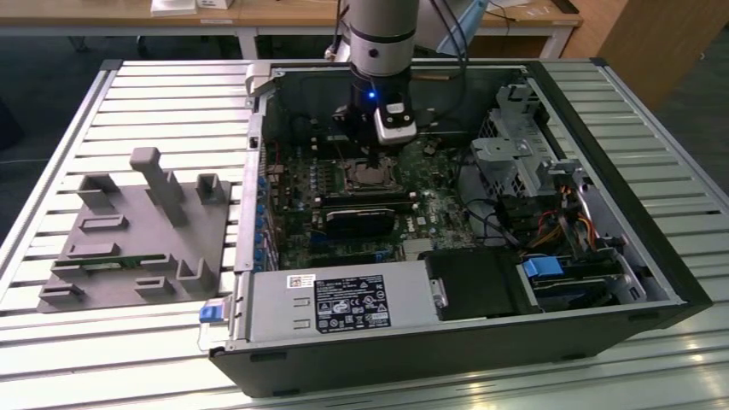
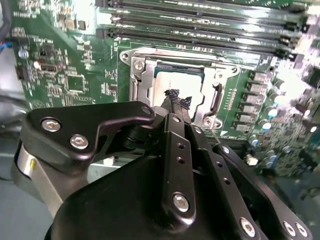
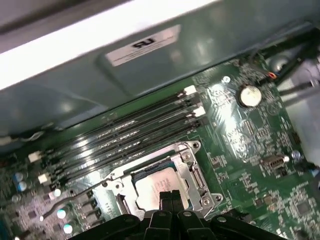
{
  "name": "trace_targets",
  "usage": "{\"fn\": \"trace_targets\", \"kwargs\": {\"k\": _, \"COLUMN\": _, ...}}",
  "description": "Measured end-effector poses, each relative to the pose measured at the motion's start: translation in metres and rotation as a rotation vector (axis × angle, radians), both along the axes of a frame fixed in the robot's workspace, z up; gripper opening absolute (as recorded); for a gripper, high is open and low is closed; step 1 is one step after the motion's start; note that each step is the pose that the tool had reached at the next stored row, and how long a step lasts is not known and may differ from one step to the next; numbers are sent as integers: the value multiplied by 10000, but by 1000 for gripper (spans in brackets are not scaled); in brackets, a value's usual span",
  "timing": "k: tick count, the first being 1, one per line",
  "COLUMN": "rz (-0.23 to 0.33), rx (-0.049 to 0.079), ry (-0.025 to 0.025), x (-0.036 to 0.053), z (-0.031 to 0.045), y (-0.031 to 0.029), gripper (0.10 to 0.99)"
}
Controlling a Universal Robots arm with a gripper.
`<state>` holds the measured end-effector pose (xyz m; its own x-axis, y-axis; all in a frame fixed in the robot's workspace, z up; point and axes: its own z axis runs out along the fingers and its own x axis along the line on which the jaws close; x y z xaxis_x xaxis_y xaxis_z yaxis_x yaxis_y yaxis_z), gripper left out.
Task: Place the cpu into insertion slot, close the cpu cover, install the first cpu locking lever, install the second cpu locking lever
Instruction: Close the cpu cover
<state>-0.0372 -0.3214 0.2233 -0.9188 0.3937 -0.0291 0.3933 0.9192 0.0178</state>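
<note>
The tool [image 2: 177, 102] is standing low over the insertion slot [image 1: 367, 178], inside the open computer case [image 1: 667, 282] that is lying on the slatted desk [image 1: 171, 94]. Its two black fingers [image 2: 172, 145] are drawn together with no gap showing at the tips, and they are gripping nothing. Whether the tips are touching the part beneath cannot be told. The cpu [image 3: 151, 185] is sitting in the slot directly under the tips, so the first step is judged complete. The cpu cover [image 3: 189, 172] is appearing to lie flat around the cpu, its square window framing the chip, so the closing step is judged done or nearly done. The two locking levers are not showing clearly enough to tell whether they are latched, so that work is judged to be what is left. The cpu is presenting a flat, dull silver-grey metal top. The cover is a thin plate of bright silvery metal, catching light along its edges. The circuit board [image 2: 65, 65] around it is glossy green and densely set with small components, and long black memory slots [image 3: 125, 135] are running in parallel rows just beside the socket. The tool's tips are wearing a ragged black wrapping, while the finger links are smooth and black, joined by bright screw heads.
</note>
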Motion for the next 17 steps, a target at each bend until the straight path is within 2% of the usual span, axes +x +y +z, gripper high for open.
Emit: {"fn": "trace_targets", "kwargs": {"k": 17, "rz": 3085, "rx": -83, "ry": 1, "x": 0, "z": -6, "y": 0, "gripper": 102}}
